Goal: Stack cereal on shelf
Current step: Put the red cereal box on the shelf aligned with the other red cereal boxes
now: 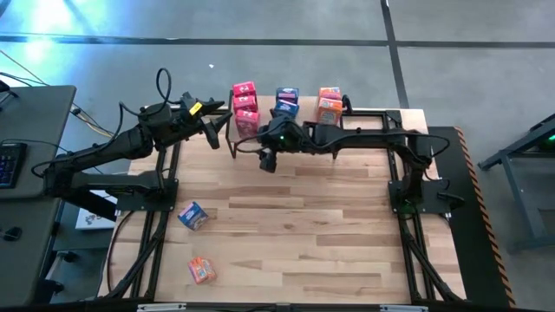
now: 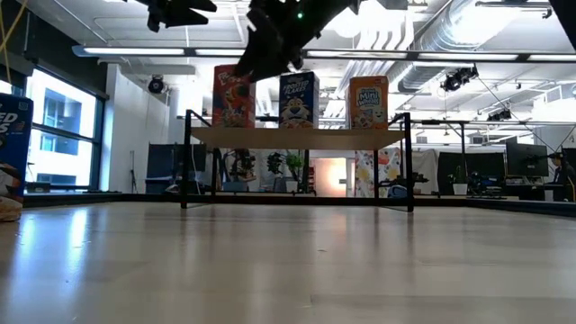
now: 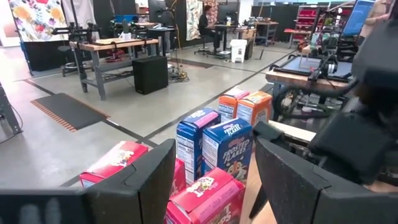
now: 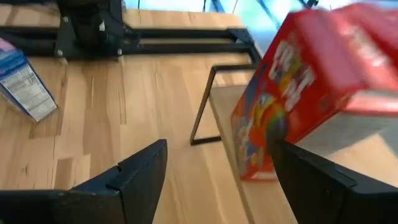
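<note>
Starting at the left of the table: my left arm reaches in from that side, and my left gripper [image 1: 211,126] hovers at the left end of the shelf [image 2: 297,137], fingers spread wide with nothing between them. Through its wrist camera I look past those parted fingers at the boxes already standing on the shelf — red boxes [image 3: 205,190] nearest, blue boxes [image 3: 214,146] behind, orange boxes [image 3: 245,106] farthest.

Moving right, the shelf sits along the far edge of the tabletop [image 1: 295,225], its board carrying the cereal in three colour groups: red [image 1: 245,104], blue [image 1: 286,101], orange [image 1: 329,104]. I judge they are grouped by colour in rows running front to back.

My right arm stretches across from the right, so my right gripper [image 1: 267,156] hangs just before the shelf near the red boxes. Its fingers are also apart and empty; a red box [image 4: 311,87] looms close ahead of it.

Two boxes remain loose on the tabletop near my left side — a blue box [image 1: 192,216] and, nearer the front edge, an orange box [image 1: 202,270].
</note>
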Action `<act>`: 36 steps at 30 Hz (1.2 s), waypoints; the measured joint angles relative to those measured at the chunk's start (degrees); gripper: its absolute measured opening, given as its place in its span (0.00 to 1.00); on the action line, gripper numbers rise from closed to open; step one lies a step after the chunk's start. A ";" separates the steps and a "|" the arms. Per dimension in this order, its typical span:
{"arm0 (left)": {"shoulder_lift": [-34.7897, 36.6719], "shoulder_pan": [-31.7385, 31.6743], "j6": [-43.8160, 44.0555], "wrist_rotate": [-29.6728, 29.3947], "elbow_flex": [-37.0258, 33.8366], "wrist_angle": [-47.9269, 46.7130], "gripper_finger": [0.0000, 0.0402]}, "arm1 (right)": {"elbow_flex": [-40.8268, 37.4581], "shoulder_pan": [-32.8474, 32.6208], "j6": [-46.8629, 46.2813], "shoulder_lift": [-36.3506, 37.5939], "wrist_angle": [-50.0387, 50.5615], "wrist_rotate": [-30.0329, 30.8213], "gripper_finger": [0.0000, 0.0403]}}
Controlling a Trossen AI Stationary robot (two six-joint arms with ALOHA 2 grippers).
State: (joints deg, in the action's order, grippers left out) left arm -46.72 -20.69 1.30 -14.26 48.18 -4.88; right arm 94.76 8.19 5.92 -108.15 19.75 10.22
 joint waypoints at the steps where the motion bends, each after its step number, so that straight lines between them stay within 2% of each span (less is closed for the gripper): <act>1: 0.00 0.00 0.00 -0.01 0.00 0.02 0.53 | 0.00 0.02 -0.11 -0.35 0.37 -0.19 0.70; 36: 0.00 0.11 0.00 0.00 0.00 0.00 0.53 | 0.00 2.65 0.10 -1.39 -0.66 -1.48 0.70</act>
State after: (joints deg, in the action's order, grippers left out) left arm -46.72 -20.59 1.30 -14.26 48.18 -4.88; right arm 94.76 10.84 6.02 -109.54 19.09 8.74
